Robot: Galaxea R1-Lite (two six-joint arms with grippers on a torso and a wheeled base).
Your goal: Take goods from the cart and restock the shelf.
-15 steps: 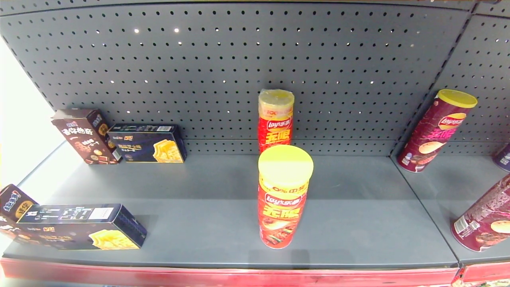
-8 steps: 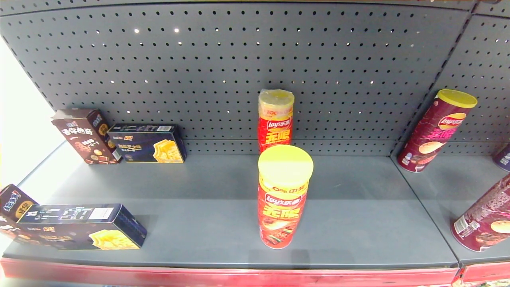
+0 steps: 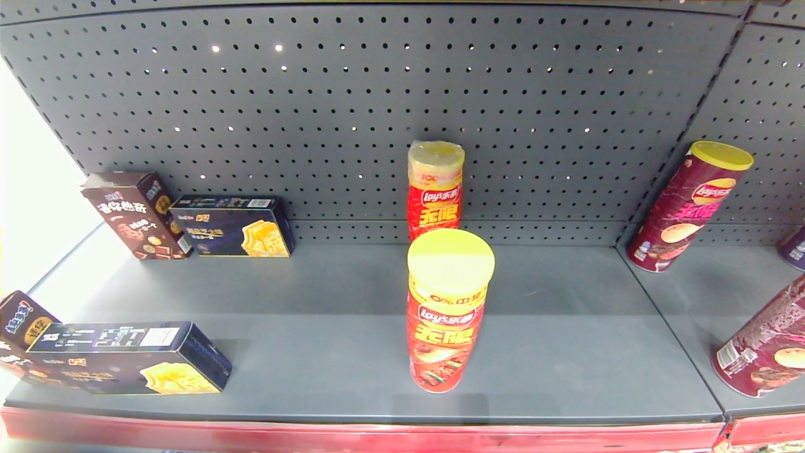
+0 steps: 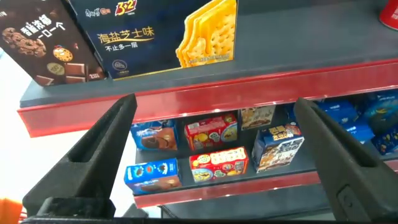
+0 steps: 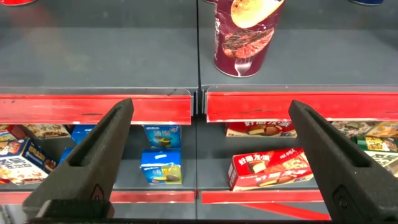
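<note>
Two red chip cans with yellow lids stand on the grey shelf (image 3: 566, 352): one near the front (image 3: 445, 311), one at the back panel (image 3: 435, 189). Dark cracker boxes lie at the back left (image 3: 234, 225) and front left (image 3: 129, 357), each beside a brown cookie box (image 3: 133, 214). Purple chip cans stand on the bay to the right (image 3: 688, 204) (image 3: 764, 349). My left gripper (image 4: 214, 162) is open and empty, below the shelf's red front edge, under the front cracker box (image 4: 158, 31). My right gripper (image 5: 208, 162) is open and empty, in front of a purple can (image 5: 244, 34).
A perforated back panel (image 3: 377, 107) closes the shelf behind. A red price rail (image 3: 365, 437) runs along the front edge. Lower shelves hold several small snack boxes (image 4: 214, 165) (image 5: 267, 168). A divider (image 5: 199, 99) separates the two bays.
</note>
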